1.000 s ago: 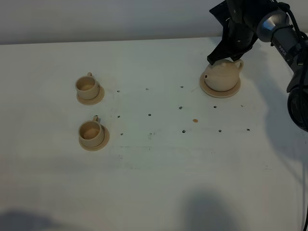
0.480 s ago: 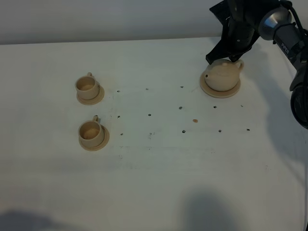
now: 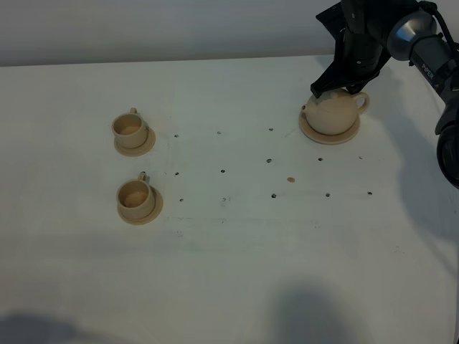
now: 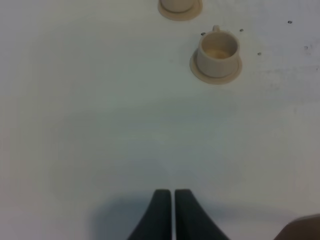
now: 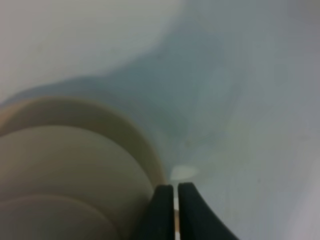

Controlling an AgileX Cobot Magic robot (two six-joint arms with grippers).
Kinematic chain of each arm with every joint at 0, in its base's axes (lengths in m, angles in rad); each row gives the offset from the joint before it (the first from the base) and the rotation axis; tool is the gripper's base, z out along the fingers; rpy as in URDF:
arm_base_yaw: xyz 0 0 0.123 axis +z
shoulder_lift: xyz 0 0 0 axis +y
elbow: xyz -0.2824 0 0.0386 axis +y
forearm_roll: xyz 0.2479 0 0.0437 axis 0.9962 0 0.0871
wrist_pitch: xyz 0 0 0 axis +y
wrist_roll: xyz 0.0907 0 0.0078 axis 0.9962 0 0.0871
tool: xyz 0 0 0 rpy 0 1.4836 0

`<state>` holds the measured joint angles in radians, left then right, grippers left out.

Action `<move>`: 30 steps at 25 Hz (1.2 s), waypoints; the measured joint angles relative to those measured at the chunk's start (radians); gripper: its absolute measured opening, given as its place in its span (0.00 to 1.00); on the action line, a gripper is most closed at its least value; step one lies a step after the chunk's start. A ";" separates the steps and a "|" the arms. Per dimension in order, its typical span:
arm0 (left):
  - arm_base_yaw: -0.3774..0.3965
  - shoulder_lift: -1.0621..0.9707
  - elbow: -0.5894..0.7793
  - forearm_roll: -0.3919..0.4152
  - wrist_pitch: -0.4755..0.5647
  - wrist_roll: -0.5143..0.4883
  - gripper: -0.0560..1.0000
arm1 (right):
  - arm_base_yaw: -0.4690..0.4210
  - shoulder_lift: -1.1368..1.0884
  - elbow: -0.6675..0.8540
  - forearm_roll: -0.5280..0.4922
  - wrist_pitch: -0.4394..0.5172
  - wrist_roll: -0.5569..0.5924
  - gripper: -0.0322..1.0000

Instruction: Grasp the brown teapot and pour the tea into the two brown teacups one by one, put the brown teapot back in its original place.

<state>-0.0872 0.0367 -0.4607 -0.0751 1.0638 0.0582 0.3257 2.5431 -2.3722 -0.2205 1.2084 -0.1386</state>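
The brown teapot [image 3: 332, 115] sits on its round coaster [image 3: 328, 135] at the back right of the table, spout to the left and handle to the right. My right gripper [image 3: 331, 89] hangs just over the back of the teapot's lid. In the right wrist view its fingers [image 5: 175, 200] are pressed together with nothing between them, right beside the teapot [image 5: 65, 170]. The two brown teacups [image 3: 130, 129] [image 3: 135, 195] stand on their saucers at the left. The left wrist view shows one teacup [image 4: 218, 50] whole and the other [image 4: 180, 6] cut off. My left gripper [image 4: 172, 200] is shut and empty over bare table.
Small dark dots are scattered across the middle of the white table [image 3: 229, 251]. A small brown speck [image 3: 290, 179] lies in front of the teapot. The table's back edge meets a pale wall [image 3: 179, 29].
The right gripper has shifted slightly right over the teapot. The teapot has turned a little on its coaster, its handle swinging to the right.
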 joint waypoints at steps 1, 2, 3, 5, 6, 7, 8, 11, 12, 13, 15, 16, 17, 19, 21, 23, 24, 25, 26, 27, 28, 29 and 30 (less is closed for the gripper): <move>0.000 0.000 0.000 0.000 0.000 0.000 0.04 | 0.000 0.000 0.000 0.003 0.000 0.004 0.05; 0.000 0.000 0.000 0.000 0.000 0.000 0.04 | 0.000 0.000 0.000 0.004 0.000 0.007 0.05; 0.000 0.000 0.000 0.000 0.000 0.000 0.04 | 0.000 0.000 0.000 0.006 0.000 0.008 0.05; 0.000 0.000 0.000 0.000 0.000 0.000 0.04 | -0.001 0.000 0.000 0.011 0.000 0.009 0.05; 0.000 0.000 0.000 0.000 0.000 0.000 0.04 | -0.001 0.000 0.000 0.012 0.000 0.011 0.05; 0.000 0.000 0.000 0.000 0.000 0.000 0.04 | -0.002 0.000 0.000 0.012 0.000 0.012 0.05; 0.000 0.000 0.000 0.000 0.000 0.000 0.04 | -0.002 0.000 0.000 0.013 0.000 0.013 0.05; 0.000 0.000 0.000 0.000 0.000 0.000 0.04 | -0.002 0.000 0.000 0.014 0.000 0.014 0.05; 0.000 0.000 0.000 0.000 0.000 0.000 0.04 | -0.002 0.000 0.000 0.012 0.000 0.014 0.05; 0.000 0.000 0.000 0.000 0.000 -0.001 0.04 | -0.002 0.000 0.000 0.005 0.000 0.014 0.05; 0.000 0.000 0.000 0.000 0.000 -0.001 0.04 | -0.001 0.000 0.000 -0.009 0.002 0.004 0.05; 0.000 0.000 0.000 0.000 0.000 -0.001 0.04 | -0.001 0.000 0.000 -0.010 0.003 -0.007 0.05; 0.000 0.000 0.000 0.000 0.000 -0.001 0.04 | -0.001 0.000 0.000 -0.011 0.003 -0.020 0.05; 0.000 0.000 0.000 0.000 0.000 -0.001 0.04 | -0.001 0.000 0.000 -0.011 0.003 -0.041 0.05; 0.000 0.000 0.000 0.000 0.000 -0.001 0.04 | -0.001 0.000 0.000 -0.012 0.003 -0.061 0.05; 0.000 0.000 0.000 0.000 0.000 -0.001 0.04 | -0.001 0.000 0.000 -0.012 0.003 -0.075 0.05; 0.000 0.000 0.000 0.000 0.000 -0.001 0.04 | -0.001 0.000 0.000 -0.012 0.003 -0.083 0.05; 0.000 0.000 0.000 0.000 0.000 -0.001 0.04 | -0.001 0.000 0.000 -0.012 0.003 -0.088 0.05; 0.000 0.000 0.000 0.000 0.000 -0.001 0.04 | -0.001 0.000 0.000 -0.012 0.003 -0.095 0.05; 0.000 0.000 0.000 0.000 0.000 -0.001 0.04 | -0.001 0.000 -0.002 -0.012 0.004 -0.100 0.05; 0.000 0.000 0.000 0.000 0.000 -0.001 0.04 | -0.001 0.000 -0.008 -0.010 0.009 -0.107 0.05; 0.000 0.000 0.000 0.000 0.000 -0.001 0.04 | -0.001 0.000 -0.021 -0.005 0.012 -0.114 0.05; 0.000 0.000 0.000 0.000 0.000 -0.001 0.04 | -0.001 0.000 -0.034 -0.001 0.014 -0.124 0.05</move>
<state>-0.0872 0.0367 -0.4607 -0.0751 1.0638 0.0576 0.3251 2.5431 -2.4063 -0.2210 1.2221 -0.2623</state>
